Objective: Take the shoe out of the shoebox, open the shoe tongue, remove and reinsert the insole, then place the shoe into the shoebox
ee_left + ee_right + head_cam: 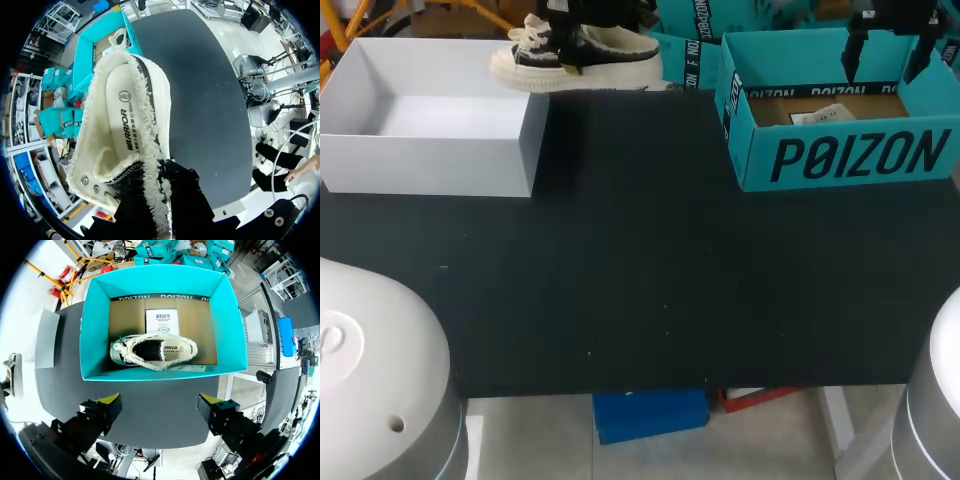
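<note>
Black table (640, 290): shoe (125, 125) held aloft at the far edge beside white box (430, 165), left gripper (160, 175) clamped on its side wall. Right gripper (160, 402) spread wide, empty, above teal shoebox (95, 330) containing second shoe (155, 351).

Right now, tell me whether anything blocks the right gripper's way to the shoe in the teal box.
Nothing visible does. The right gripper is open, the teal shoebox is lidless, and the shoe lies uncovered on its floor.

The black table (640, 280) bears a white box (430, 165) (open) and teal shoebox (850, 160).
</note>
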Robot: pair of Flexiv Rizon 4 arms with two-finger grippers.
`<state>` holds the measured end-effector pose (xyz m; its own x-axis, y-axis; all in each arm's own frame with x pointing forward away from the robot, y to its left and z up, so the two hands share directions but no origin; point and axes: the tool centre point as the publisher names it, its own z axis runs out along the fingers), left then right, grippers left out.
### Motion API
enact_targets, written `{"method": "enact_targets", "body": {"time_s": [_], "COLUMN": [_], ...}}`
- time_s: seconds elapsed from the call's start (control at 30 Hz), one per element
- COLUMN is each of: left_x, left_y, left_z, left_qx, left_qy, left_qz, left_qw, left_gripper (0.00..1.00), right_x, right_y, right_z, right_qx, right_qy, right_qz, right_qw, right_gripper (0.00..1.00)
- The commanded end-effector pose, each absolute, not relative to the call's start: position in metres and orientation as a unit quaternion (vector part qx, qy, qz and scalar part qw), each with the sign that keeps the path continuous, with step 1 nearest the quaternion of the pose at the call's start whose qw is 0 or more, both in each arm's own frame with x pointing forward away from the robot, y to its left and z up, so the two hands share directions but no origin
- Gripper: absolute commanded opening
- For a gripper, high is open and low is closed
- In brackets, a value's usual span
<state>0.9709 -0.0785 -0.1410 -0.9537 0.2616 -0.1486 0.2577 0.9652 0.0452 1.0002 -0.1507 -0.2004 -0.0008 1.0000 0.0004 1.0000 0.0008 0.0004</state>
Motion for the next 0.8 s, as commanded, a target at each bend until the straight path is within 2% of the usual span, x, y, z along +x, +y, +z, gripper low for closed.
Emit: {"method": "enact_targets", "body": {"time_s": [0.03,0.53,0.7,0.8], "left_x": [0.971,0.971,0.916,0.889], "left_y": [-0.078,-0.078,-0.092,-0.1], "left_z": [-0.141,-0.141,-0.125,-0.129], "left_qx": [0.132,0.132,0.046,0.014], "left_qy": [0.988,0.988,0.99,0.992], "left_qz": [0.011,0.011,0.028,0.023], "left_qw": [0.079,0.079,0.129,0.12], "left_gripper": [0.0,0.0,0.0,0.0], "right_x": [1.0,1.0,1.0,1.0], "right_y": [-0.15,-0.15,-0.15,-0.15], "right_z": [-0.2,-0.2,-0.2,-0.2], "right_qx": [-0.707,-0.707,-0.707,-0.707], "right_qy": [-0.707,-0.707,-0.707,-0.707], "right_qz": [0.0,0.0,0.0,0.0], "right_qw": [0.0,0.0,0.0,0.0], "right_gripper": [1.0,1.0,1.0,1.0]}}
